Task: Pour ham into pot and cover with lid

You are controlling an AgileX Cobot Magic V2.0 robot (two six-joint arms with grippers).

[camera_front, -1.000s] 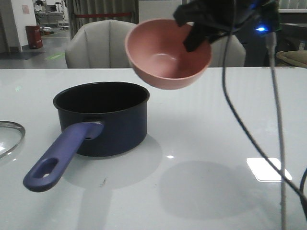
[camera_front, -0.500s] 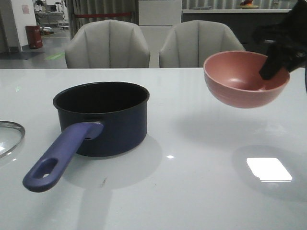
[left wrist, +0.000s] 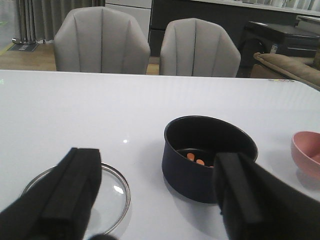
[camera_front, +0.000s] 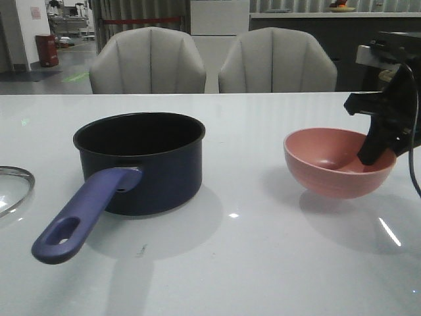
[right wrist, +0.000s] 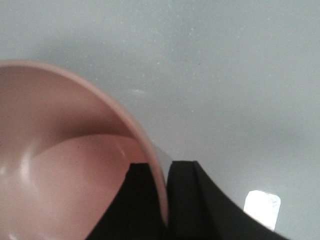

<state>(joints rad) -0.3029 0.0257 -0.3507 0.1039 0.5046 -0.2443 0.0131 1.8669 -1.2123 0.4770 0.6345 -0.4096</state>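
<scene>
The navy pot [camera_front: 139,161] stands left of centre, its purple-blue handle [camera_front: 82,214] pointing toward me. In the left wrist view the pot [left wrist: 207,156] holds a few orange ham bits [left wrist: 195,159]. The glass lid [camera_front: 13,187] lies flat at the table's left edge; it also shows in the left wrist view [left wrist: 107,192]. My right gripper [camera_front: 376,153] is shut on the rim of the empty pink bowl [camera_front: 335,161], which is held just above the table at the right; the right wrist view shows the rim [right wrist: 150,150] pinched between the fingers [right wrist: 185,200]. My left gripper [left wrist: 155,200] is open and empty, above the table between lid and pot.
Two grey chairs [camera_front: 148,59] stand behind the white table [camera_front: 263,263]. A black cable [camera_front: 413,178] hangs at the right edge. Dark furniture sits behind the chairs on the right.
My right gripper has carried the pink bowl from above the pot to the right and down to just above the table, turning it upright. The pot and lid have not moved.
</scene>
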